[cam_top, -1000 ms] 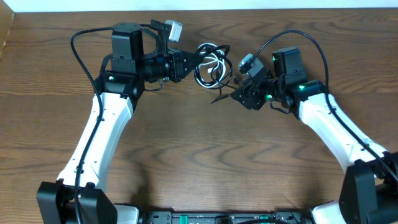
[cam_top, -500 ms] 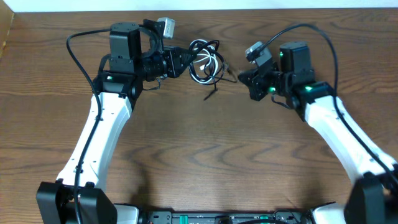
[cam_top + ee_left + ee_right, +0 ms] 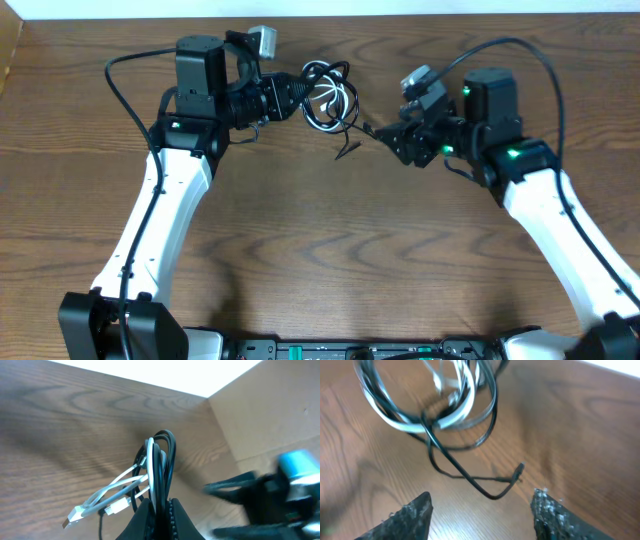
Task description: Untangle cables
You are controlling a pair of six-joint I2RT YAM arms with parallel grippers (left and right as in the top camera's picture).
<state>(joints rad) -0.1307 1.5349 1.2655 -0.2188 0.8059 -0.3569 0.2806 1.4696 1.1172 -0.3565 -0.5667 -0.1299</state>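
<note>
At the far edge of the surface (image 3: 320, 250), near its middle, our left tool (image 3: 298, 90) clamps the tangled cables (image 3: 335, 95), white and black. This apparently anchors them so our right tool (image 3: 481, 507), fingers spread apart, can take the black loose end (image 3: 517, 472).

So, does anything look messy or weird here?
Yes: the white and black cables are a tangled bunch pinched in the left gripper. One black end sticks out toward the open right gripper.
</note>
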